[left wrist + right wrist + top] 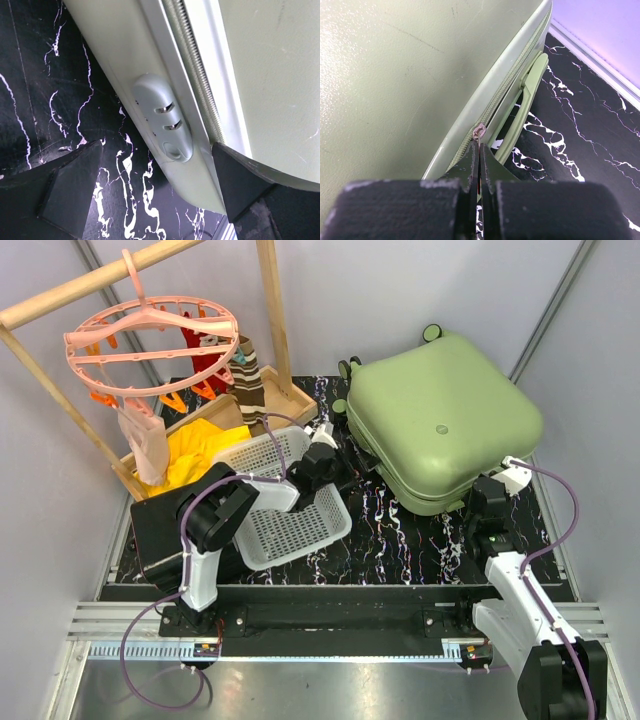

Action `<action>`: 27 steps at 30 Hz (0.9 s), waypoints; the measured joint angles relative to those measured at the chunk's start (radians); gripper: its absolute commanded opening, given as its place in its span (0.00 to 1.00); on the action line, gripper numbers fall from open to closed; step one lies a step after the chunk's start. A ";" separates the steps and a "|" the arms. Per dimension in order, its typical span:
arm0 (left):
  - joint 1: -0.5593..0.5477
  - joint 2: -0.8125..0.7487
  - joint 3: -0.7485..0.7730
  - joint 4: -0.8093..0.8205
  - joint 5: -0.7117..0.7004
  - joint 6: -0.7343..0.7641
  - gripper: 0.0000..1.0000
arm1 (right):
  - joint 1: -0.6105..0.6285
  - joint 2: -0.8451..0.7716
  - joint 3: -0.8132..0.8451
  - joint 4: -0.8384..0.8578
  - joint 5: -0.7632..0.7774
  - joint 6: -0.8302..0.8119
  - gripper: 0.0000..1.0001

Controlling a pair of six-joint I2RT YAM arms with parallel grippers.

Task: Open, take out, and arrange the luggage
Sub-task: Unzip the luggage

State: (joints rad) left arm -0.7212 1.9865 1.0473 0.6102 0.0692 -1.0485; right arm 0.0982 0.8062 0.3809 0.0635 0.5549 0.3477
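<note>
Two arms meet the closed luggage [445, 420] at 1 o'clock on the desk [400, 530]: our right pincer [479, 150] is clenched on the zipper pull [479, 132], its track running ahead toward 1 o'clock, our left pincer [155, 165] released, facing the lock [162, 117].

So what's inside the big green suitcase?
You can't see inside yet. The suitcase lies shut, its zipper closed along the edge, so only the green shell shows. The right gripper pinches the zipper pull. Anything inside is hidden.
</note>
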 measured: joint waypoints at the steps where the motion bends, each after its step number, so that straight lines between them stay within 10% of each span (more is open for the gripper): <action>1: -0.001 0.000 0.000 0.002 0.000 0.003 0.97 | 0.000 0.000 0.000 0.000 0.000 0.000 0.00; 16: -0.182 -0.296 0.093 -0.282 -0.268 0.457 0.99 | 0.018 0.014 0.020 -0.009 -0.032 -0.104 0.00; 27: -0.185 -0.639 0.015 -0.555 -0.392 0.661 0.99 | 0.316 0.155 0.111 -0.051 0.066 -0.054 0.00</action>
State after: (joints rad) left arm -0.9066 1.3476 1.0622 0.0551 -0.3225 -0.3874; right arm 0.4145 0.9611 0.4919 0.0120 0.6209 0.2935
